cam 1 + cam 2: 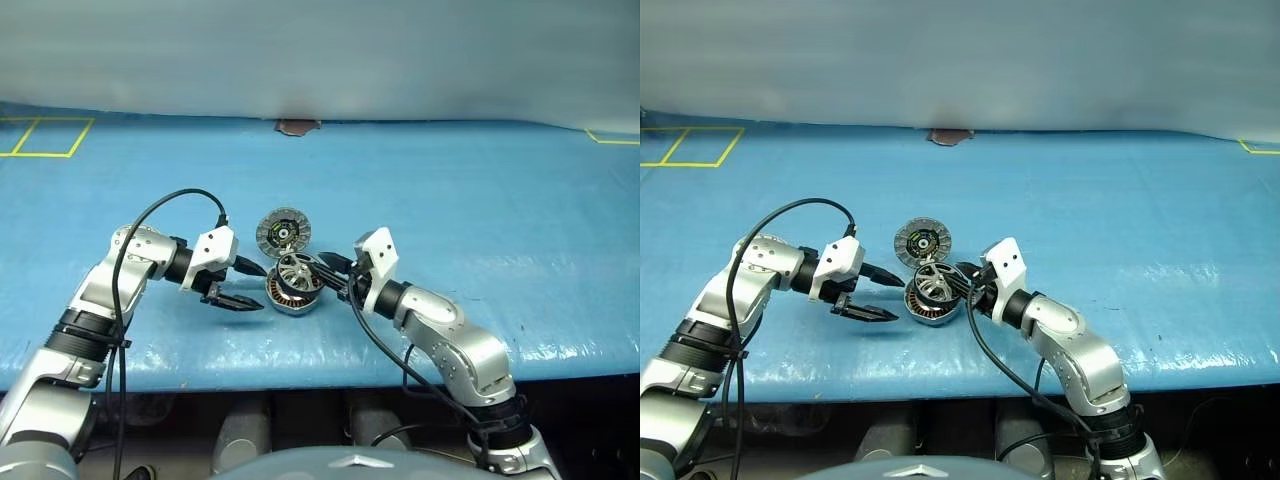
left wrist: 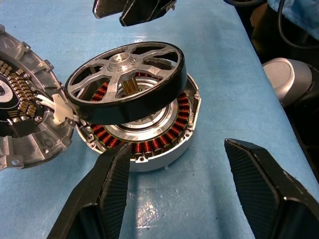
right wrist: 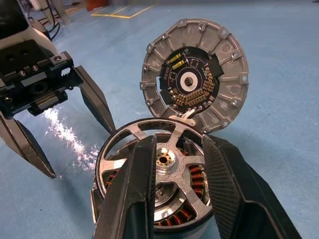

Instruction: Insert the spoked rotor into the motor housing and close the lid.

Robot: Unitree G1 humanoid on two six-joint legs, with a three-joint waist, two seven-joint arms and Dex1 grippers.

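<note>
The spoked rotor [image 2: 124, 74] lies tilted on top of the motor housing [image 2: 149, 144], and copper windings show under its raised edge. The lid [image 3: 194, 79] stands open behind the housing, joined at its edge, with its dark inner face toward me. My right gripper [image 3: 177, 139] is at the rotor's right side, its fingers a little apart over the spokes and hub, gripping nothing. My left gripper [image 1: 263, 288] hangs partly open just left of the housing, and its fingers [image 2: 107, 189] touch nothing.
The motor parts sit near the front edge of a table under a blue cover [image 1: 480, 200]. Yellow tape marks [image 1: 45, 137] lie at the far left and far right corners. A small brown patch [image 1: 297, 127] sits at the back edge.
</note>
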